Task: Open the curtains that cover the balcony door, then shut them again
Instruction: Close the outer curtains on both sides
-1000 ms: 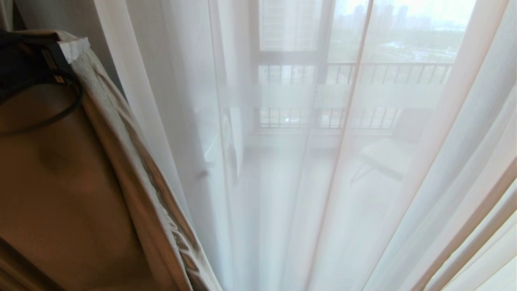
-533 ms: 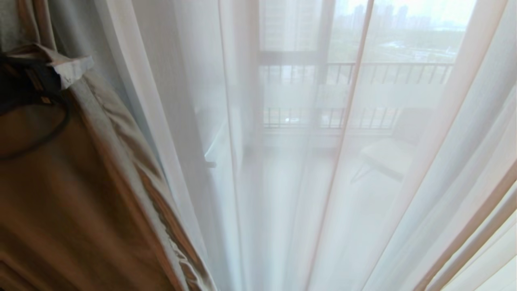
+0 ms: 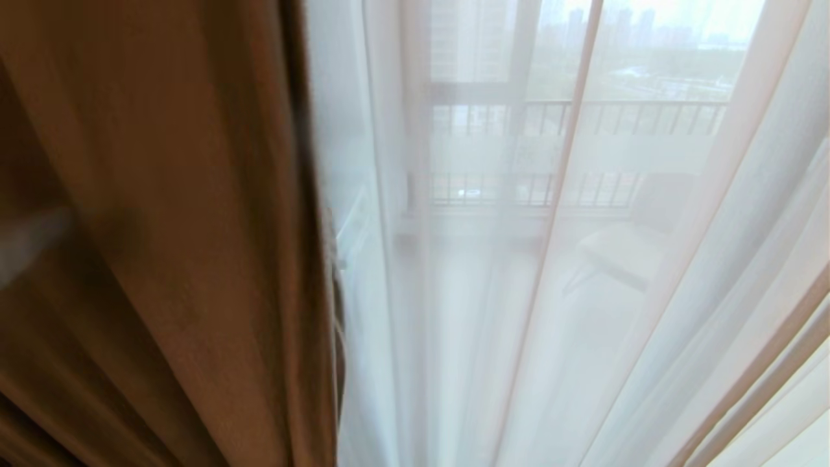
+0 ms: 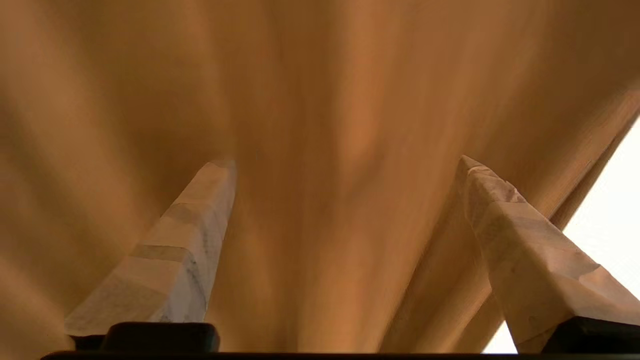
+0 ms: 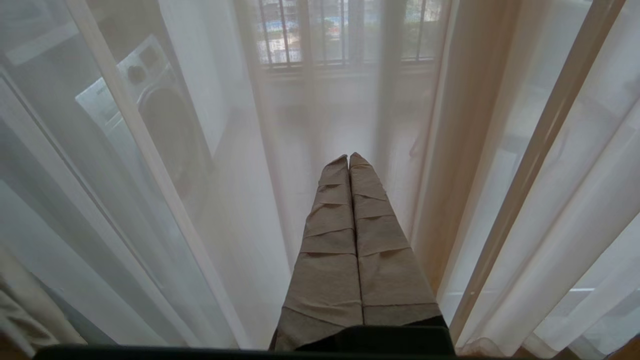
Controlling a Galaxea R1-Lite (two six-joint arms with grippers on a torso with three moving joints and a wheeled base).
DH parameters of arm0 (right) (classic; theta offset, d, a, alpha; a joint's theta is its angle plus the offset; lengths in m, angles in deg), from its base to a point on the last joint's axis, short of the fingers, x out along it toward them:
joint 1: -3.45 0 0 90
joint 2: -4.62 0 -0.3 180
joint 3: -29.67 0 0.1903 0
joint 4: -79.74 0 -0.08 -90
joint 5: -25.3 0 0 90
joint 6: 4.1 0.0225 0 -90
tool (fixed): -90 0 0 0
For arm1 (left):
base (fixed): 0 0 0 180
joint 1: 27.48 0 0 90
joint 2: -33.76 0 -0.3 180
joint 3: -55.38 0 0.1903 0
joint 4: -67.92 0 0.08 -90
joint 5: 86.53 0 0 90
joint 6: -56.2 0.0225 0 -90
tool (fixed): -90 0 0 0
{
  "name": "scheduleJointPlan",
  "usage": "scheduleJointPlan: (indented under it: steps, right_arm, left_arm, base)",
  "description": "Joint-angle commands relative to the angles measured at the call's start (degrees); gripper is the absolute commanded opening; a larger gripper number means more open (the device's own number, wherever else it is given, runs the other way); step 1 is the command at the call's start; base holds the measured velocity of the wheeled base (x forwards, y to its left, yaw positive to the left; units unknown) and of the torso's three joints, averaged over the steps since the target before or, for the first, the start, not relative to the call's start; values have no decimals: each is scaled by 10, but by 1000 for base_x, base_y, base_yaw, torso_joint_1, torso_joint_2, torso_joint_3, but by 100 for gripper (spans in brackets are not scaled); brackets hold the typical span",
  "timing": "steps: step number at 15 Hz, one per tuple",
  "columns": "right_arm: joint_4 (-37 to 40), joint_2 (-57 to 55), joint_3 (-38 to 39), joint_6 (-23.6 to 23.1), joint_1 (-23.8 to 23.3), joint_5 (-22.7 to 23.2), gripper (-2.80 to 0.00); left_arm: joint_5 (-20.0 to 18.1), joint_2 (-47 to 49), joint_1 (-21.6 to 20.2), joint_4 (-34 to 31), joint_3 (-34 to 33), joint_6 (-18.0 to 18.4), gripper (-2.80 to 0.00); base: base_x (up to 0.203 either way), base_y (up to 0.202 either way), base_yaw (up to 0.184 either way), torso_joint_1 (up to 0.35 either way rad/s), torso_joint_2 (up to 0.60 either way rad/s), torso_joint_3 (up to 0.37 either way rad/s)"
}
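The thick opaque curtain (image 3: pixel 162 246) hangs as a brown mass over the left part of the head view, its edge falling beside the sheer voile (image 3: pixel 583 292), which covers the rest of the glass; through the voile a dark frame and railing bars (image 3: pixel 583 117) show faintly, and it is hard to say from here which of those dark uprights belongs to the balcony door. In the left wrist view the left gripper (image 4: pixel 345 165) stands with its taped fingers (image 4: pixel 180 240) spread wide, nothing between them, pointing at the opaque fabric close ahead, with a bright sliver at one side where the cloth's edge ends. The right gripper (image 5: pixel 348 160) is parked with its fingers pressed together, empty, facing the voile, with a washing machine (image 5: pixel 150 100) dimly visible behind it. The step in hand looks like a fresh grasp on the thick drape. To do it well, the left gripper should gather a full pleat near the free edge, push deep enough that the cloth fills the gap before closing, then draw sideways along the rail line rather than downward, so the hooks slide and do not jam. Catching only a thin fold risks it slipping out mid-pull.
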Motion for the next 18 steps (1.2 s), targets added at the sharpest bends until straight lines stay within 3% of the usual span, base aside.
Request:
scheduleJointPlan:
  steps: [1,3,9,10,11,18]
  right_arm:
    - [0,0,0,0,0,0,-280]
    - [0,0,0,0,0,0,-280]
    - [0,0,0,0,0,0,-280]
    - [0,0,0,0,0,0,-280]
    - [0,0,0,0,0,0,-280]
    - [0,0,0,0,0,0,-280]
  left_arm:
    - [4,-121,-1,-59,-38,-14,0]
    - [15,-140,-2,-80,-56,-33,0]
    - [18,-140,-1,-79,-69,-34,0]
    - [18,-140,-1,-78,-73,-34,-64]
    - [18,-140,-1,-78,-75,-34,-280]
    - [18,-150,0,-79,-96,-39,-280]
  base:
    - [0,0,0,0,0,0]
    - [0,0,0,0,0,0]
    - [0,0,0,0,0,0]
    - [0,0,0,0,0,0]
    - [0,0,0,0,0,0]
    - [0,0,0,0,0,0]
